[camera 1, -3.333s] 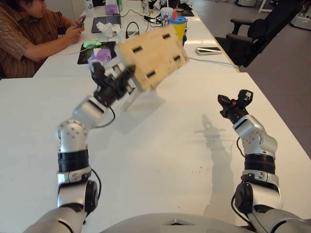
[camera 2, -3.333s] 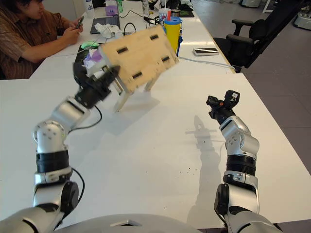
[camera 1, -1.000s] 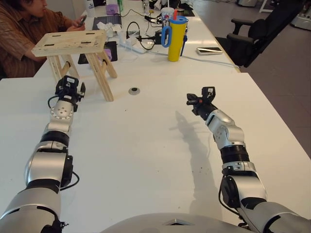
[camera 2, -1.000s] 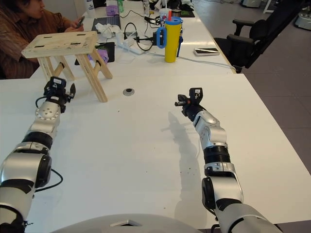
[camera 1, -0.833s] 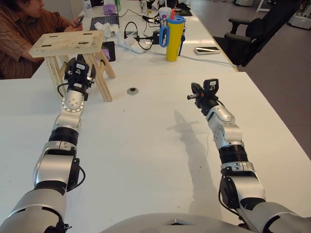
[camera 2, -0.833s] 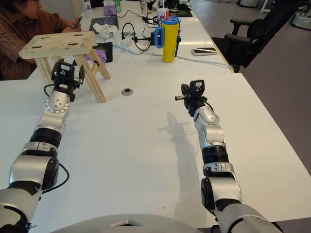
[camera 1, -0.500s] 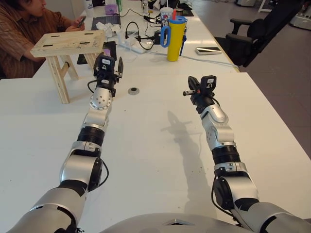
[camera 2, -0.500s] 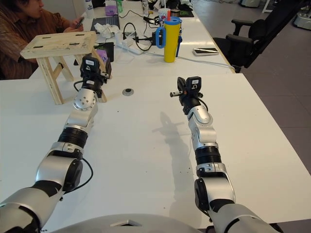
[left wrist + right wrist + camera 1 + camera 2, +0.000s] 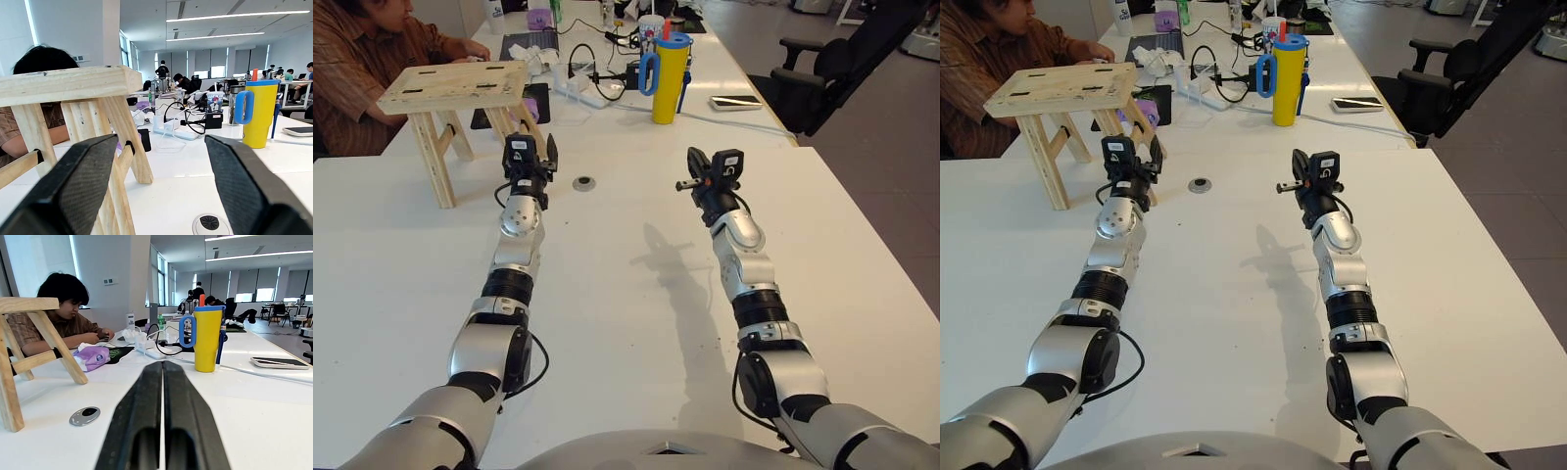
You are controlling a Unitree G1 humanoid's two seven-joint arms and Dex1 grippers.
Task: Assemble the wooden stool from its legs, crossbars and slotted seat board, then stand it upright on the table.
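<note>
Standing upright, wooden stool (image 9: pixel 450 86) sits beside the spread left claw (image 9: pixel 532 149).

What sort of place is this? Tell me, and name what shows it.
Probably an open-plan office or lab: long white tables, a black office chair, and ceiling strip lights running down a large room.
</note>
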